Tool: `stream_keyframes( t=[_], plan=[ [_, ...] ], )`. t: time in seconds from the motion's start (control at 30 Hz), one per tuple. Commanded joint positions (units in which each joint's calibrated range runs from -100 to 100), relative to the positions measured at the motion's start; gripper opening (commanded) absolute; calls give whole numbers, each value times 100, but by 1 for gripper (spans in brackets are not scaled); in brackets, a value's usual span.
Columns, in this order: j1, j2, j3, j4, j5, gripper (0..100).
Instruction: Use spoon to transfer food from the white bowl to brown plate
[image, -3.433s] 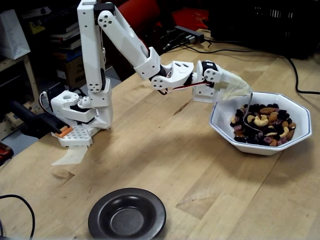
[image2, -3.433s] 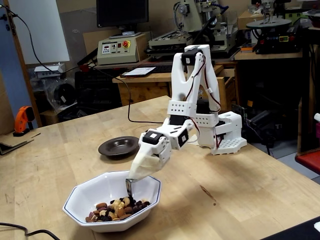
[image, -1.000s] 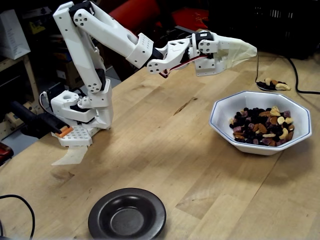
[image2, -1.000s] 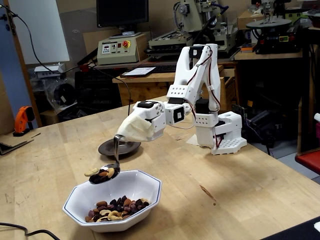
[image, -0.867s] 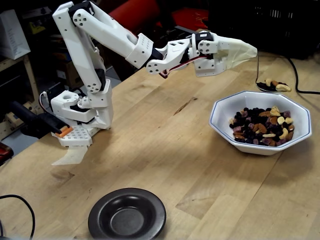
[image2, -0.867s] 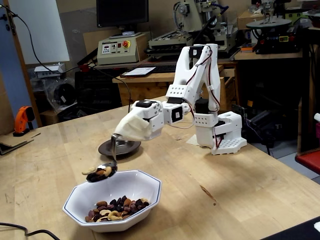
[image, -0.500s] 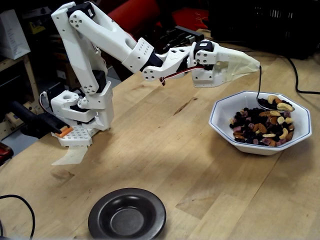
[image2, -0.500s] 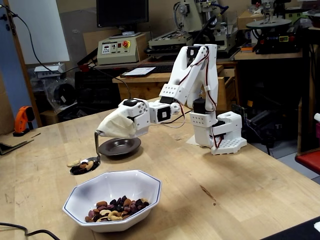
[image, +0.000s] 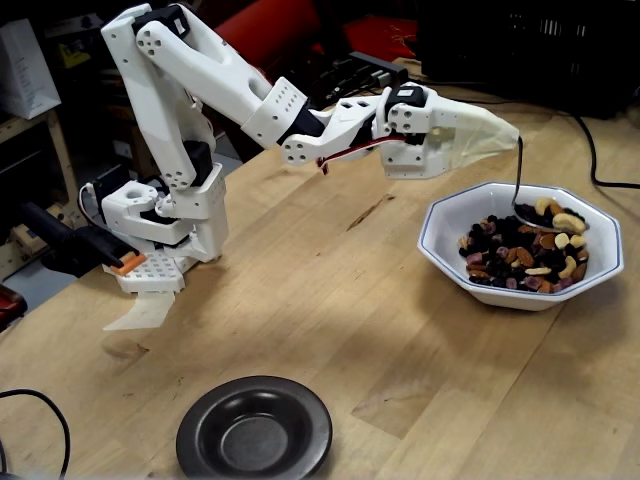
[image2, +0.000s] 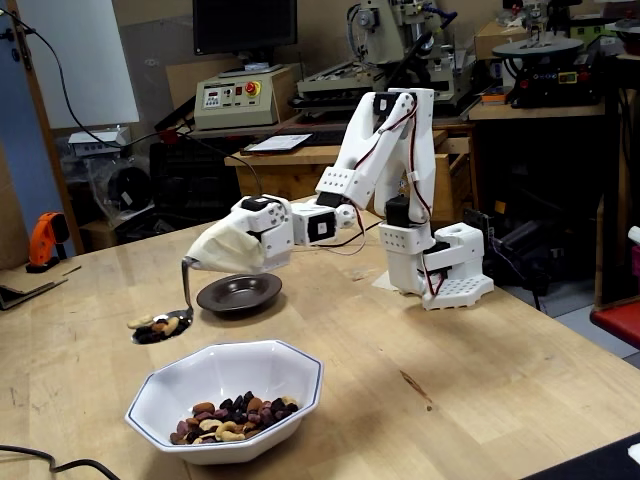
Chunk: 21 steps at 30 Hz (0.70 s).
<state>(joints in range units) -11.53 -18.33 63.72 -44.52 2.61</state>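
The white bowl (image: 440, 240) sits on the wooden table at the right and holds the food (image: 520, 255), a mix of cashews, almonds and dark bits. In a fixed view it is in the foreground (image2: 160, 395) with food (image2: 232, 412) in it. My gripper (image: 510, 135), wrapped in a pale cover, is shut on the spoon (image: 519, 175). The spoon hangs down over the bowl's far side, loaded with nuts (image: 556, 216). It also shows (image2: 187, 285) carrying food (image2: 158, 326), raised above the bowl's rim. The brown plate (image: 200, 430) lies empty apart from the bowl, also seen behind the gripper (image2: 215, 298).
The arm's white base (image: 165, 215) is clamped at the table's left edge. A black cable (image: 592, 150) runs behind the bowl and another curls at the front left (image: 45, 400). An orange tool (image2: 42, 240) and machines stand beyond the table.
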Motion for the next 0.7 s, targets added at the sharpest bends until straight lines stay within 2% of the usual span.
stream_keyframes(
  t=[0.0,0.67],
  plan=[
    [242,-473,-275,-22,-24,4],
    [1205,-584,-266,-22,-24,4]
  ],
)
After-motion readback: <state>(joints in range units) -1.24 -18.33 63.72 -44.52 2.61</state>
